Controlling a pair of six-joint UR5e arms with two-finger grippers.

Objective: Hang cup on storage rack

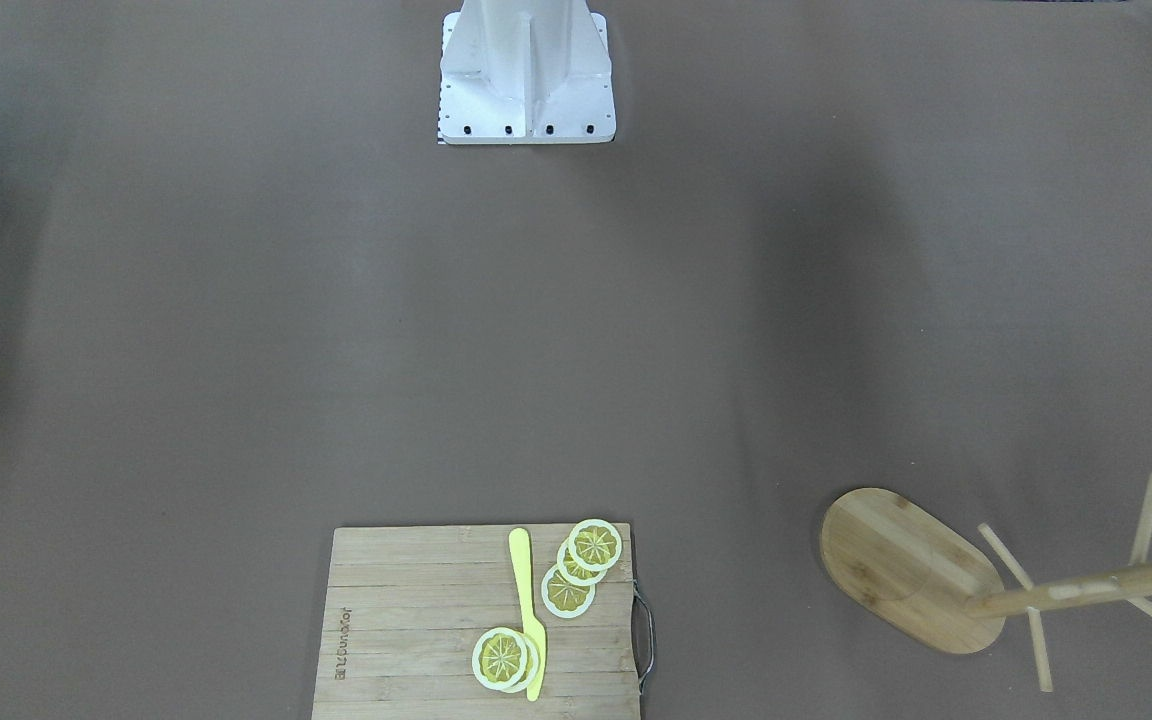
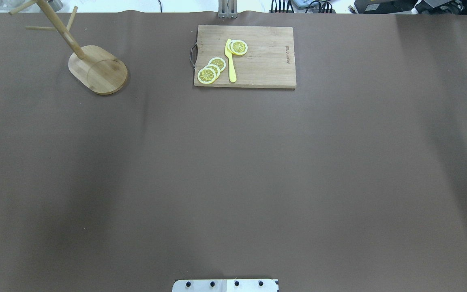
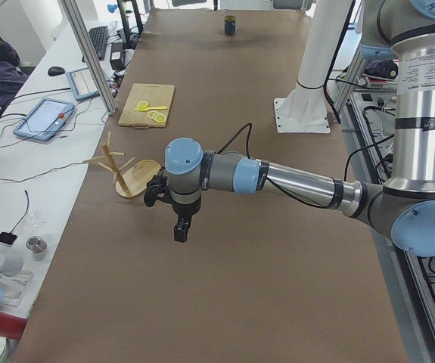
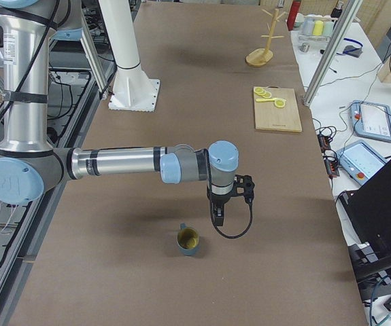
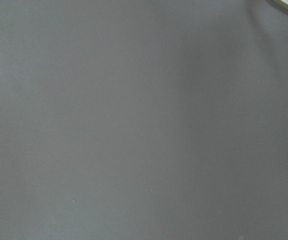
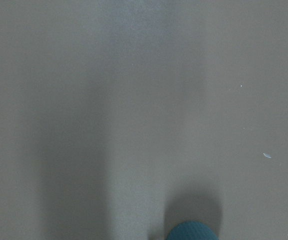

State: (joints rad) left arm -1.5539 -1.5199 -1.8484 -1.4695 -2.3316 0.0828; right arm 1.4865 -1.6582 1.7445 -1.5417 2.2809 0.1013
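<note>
The cup (image 4: 188,240), dark slate-blue with a yellow-green inside, stands upright on the brown table near the robot's right end. It shows small in the exterior left view (image 3: 230,25), and a blue-green edge (image 6: 191,232) shows at the bottom of the right wrist view. The storage rack (image 2: 97,69), a bamboo mug tree, stands at the far left corner (image 1: 911,565) (image 3: 119,162) (image 4: 266,34). My right gripper (image 4: 217,216) hangs just beside the cup, above the table. My left gripper (image 3: 181,231) hangs above the table short of the rack. I cannot tell whether either is open or shut.
A slatted cutting board (image 2: 266,61) with lemon slices (image 2: 211,69) and a yellow knife (image 2: 231,61) lies at the table's far edge, also in the front view (image 1: 416,620). The white robot pedestal (image 1: 526,70) stands at the near edge. Desks with gear flank the table's far side.
</note>
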